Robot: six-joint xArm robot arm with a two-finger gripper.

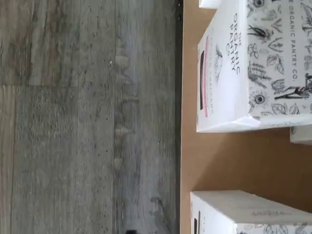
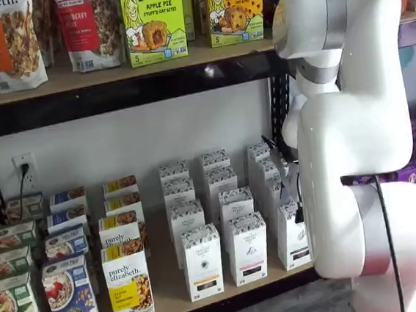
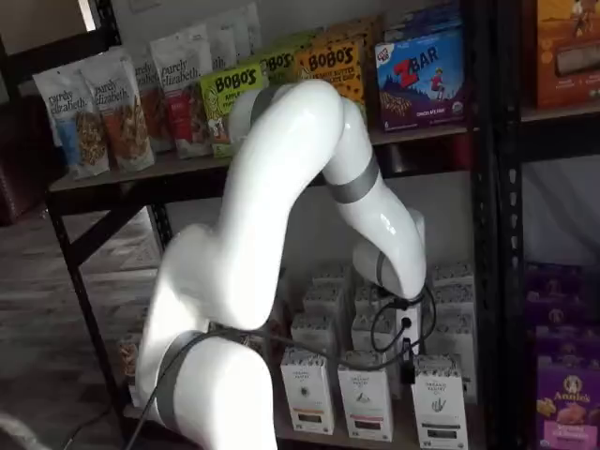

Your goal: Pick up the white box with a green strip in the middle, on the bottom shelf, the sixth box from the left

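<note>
The bottom shelf [image 2: 169, 289] is a light wooden board that holds rows of tall white boxes with speckled tops. The white box at the right end of the front row [image 2: 293, 238] also shows in a shelf view [image 3: 439, 405]. My gripper [image 3: 410, 367] hangs just above and beside this box, and only dark finger parts show [image 2: 299, 211], with no gap to be seen. The wrist view shows a white box with a pink strip [image 1: 234, 73], the corner of another white box [image 1: 243, 214], and bare board [image 1: 229, 161] between them. No green strip is readable.
Two more white front boxes [image 2: 202, 262] [image 2: 246, 248] stand left of it. Yellow-labelled purely elizabeth boxes [image 2: 129, 289] and cereal boxes [image 2: 70, 298] fill the left. The upper shelf [image 2: 111, 69] holds Bobo's boxes and granola bags. Grey wood floor [image 1: 87, 117] lies beyond the board's edge.
</note>
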